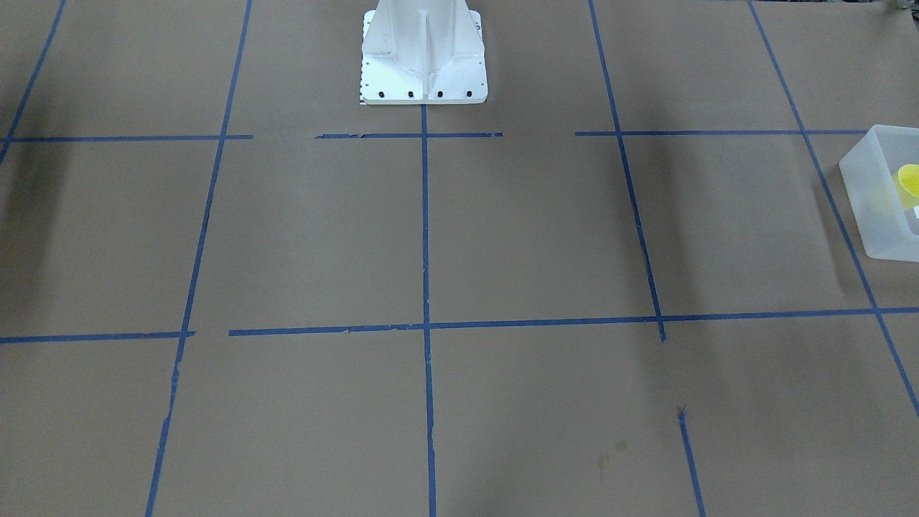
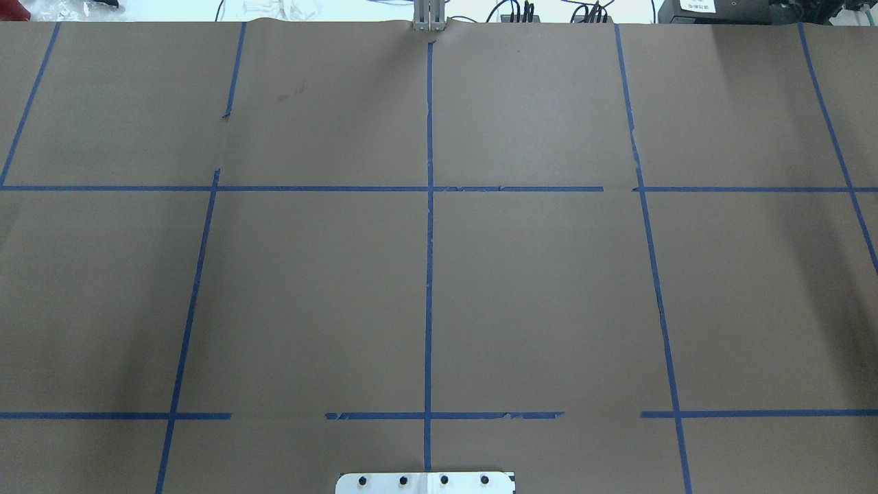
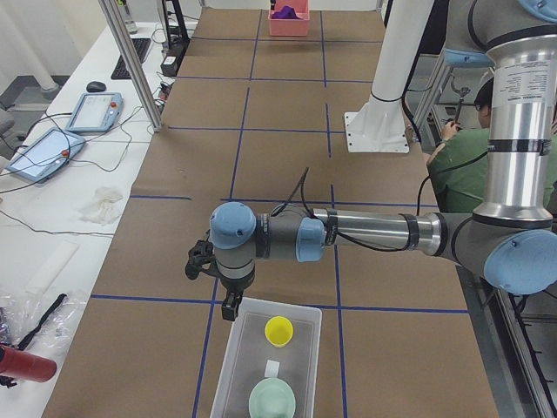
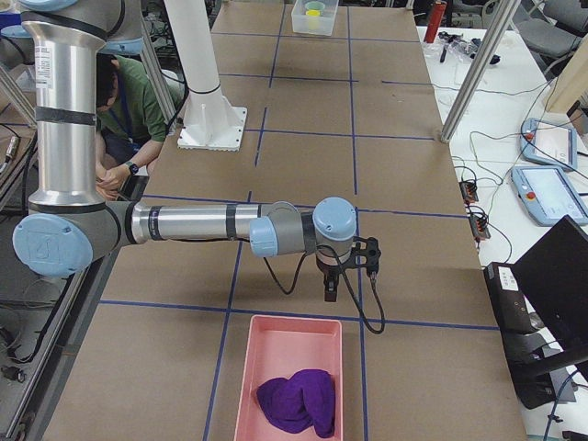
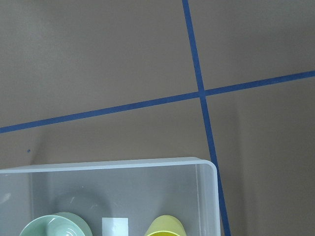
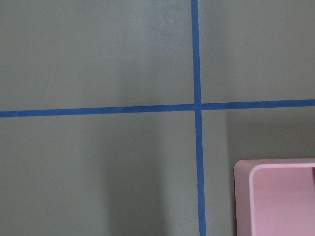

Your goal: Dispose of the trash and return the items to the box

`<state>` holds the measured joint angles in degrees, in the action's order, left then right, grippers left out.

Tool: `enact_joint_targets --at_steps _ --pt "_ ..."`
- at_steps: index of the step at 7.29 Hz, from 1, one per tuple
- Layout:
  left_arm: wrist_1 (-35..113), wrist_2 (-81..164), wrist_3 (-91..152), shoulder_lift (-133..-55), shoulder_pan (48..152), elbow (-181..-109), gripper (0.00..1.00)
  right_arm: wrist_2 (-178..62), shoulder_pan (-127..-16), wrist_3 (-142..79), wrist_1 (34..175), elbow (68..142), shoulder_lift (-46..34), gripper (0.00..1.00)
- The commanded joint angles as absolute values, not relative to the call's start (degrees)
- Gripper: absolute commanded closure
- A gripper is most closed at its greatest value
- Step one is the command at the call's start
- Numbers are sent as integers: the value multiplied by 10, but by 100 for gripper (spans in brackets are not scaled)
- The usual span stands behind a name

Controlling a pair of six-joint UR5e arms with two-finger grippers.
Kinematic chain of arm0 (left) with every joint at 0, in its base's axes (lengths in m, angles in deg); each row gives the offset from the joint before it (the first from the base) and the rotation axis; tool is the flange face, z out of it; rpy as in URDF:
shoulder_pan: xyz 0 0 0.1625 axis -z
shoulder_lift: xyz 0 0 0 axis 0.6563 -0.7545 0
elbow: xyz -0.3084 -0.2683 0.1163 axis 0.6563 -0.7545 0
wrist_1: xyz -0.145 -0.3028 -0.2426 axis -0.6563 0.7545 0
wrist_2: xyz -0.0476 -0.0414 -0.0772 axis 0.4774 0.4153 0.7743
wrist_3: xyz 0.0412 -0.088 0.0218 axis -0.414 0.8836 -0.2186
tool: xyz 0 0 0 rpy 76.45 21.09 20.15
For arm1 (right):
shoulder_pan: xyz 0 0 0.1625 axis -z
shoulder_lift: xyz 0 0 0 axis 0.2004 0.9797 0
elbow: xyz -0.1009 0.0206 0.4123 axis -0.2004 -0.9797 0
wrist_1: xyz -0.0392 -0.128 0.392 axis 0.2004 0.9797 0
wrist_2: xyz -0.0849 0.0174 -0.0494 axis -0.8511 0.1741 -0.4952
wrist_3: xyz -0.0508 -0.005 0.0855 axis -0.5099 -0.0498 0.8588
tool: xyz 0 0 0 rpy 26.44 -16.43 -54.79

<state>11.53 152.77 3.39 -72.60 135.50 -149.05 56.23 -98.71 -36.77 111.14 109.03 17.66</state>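
The yellow cup (image 3: 278,330) stands upright inside the frosted white box (image 3: 228,366), beside a pale green bowl (image 3: 271,401). The cup (image 1: 909,183) and box (image 1: 872,201) also show at the right edge of the front view. The left wrist view looks down on the box's rim (image 5: 123,164), the cup (image 5: 165,227) and the bowl (image 5: 54,226). My left gripper (image 3: 230,306) hangs just above the box's far end, and I cannot tell if it is open. My right gripper (image 4: 329,292) hangs over the table just beyond a pink tray (image 4: 248,386), and I cannot tell its state.
The pink tray holds a crumpled purple cloth (image 4: 296,401); its corner shows in the right wrist view (image 6: 275,167). The robot's white base (image 1: 423,64) stands at the table's rear middle. Brown paper with blue tape lines covers the table. An operator sits behind the base.
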Motion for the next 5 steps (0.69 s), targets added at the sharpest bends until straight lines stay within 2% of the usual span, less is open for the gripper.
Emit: enact_joint_targets --at_steps 1,5 --pt "131 1528 34 -728 1356 -1490 0 561 -987 -366 1111 1087 170 0" --pt "196 1528 129 -729 1356 -1484 0 561 -987 -364 1111 1080 160 0"
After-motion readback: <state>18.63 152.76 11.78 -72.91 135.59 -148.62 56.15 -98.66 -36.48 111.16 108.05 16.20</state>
